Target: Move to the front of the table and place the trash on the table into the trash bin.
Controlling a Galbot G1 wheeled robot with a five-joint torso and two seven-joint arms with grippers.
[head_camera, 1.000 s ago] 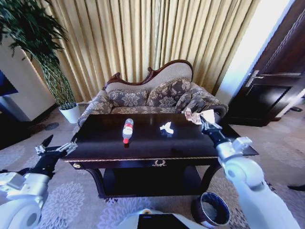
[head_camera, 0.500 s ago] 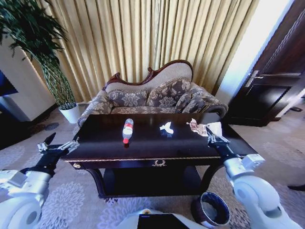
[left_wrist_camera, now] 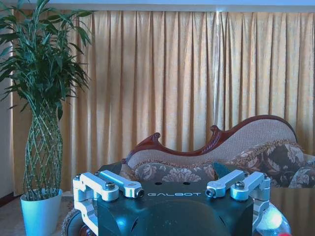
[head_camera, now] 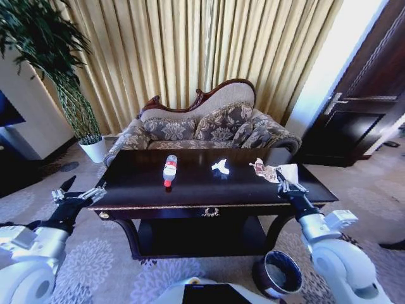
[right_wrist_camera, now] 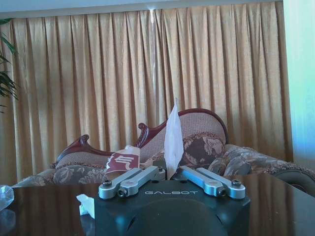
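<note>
The dark glossy table [head_camera: 145,190] stands in front of me. On it lie a clear bottle with a red label [head_camera: 169,170] and a white crumpled paper [head_camera: 220,168]. My right gripper [head_camera: 283,184] hangs over the table's right end, shut on the beige wrapper [head_camera: 272,171]. In the right wrist view the fingers [right_wrist_camera: 135,179] pinch the wrapper [right_wrist_camera: 173,132] upright, with the paper [right_wrist_camera: 86,204] beyond. The round dark trash bin [head_camera: 278,273] sits on the floor below my right arm. My left gripper [head_camera: 81,191] waits open off the table's left end, as its own view [left_wrist_camera: 172,191] also shows.
An ornate sofa [head_camera: 202,123] stands behind the table against gold curtains [head_camera: 190,50]. At the left is a tall plant in a white pot [head_camera: 95,151]. A dark door [head_camera: 361,120] is at the right. Patterned carpet [head_camera: 95,272] lies around the table.
My right gripper has drawn back and down towards me with the wrapper, from the table's far right corner to its right end. The left arm has barely moved.
</note>
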